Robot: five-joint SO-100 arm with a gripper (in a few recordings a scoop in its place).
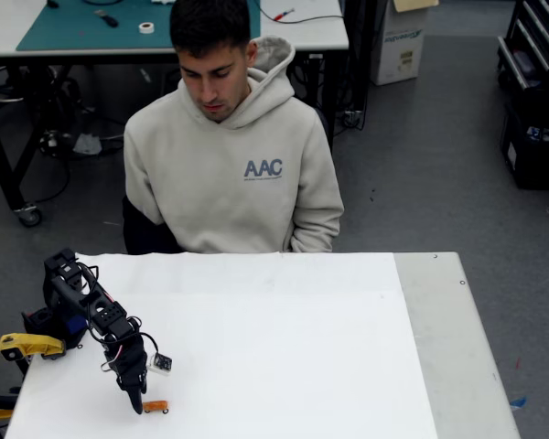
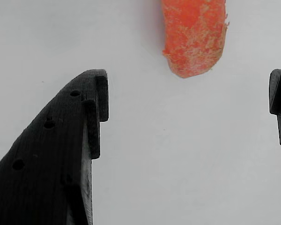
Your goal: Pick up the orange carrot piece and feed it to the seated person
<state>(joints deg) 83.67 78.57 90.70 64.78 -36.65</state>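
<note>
Table [image 1: 256, 366] fills lower frame of fixed view; person [image 1: 229, 174] sits behind it, top centre. Tool [image 1: 135, 402] at lower left, tips down nr table, spread wide, holding nothing. Carrot [image 1: 156, 406] lies just right of it on table; in wrist view, carrot [image 2: 194, 35] sits top centre, ahead of fingers [image 2: 96, 103].

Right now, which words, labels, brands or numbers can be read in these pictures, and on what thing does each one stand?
"AAC": in grey-blue letters on the chest of the seated person's hoodie, in the fixed view.
A smaller line of print under "AAC": too small to read.
Blue print on the cardboard box behind the person: too blurred to read for sure.
No text stands on the orange carrot piece or on the gripper in the wrist view.
</note>
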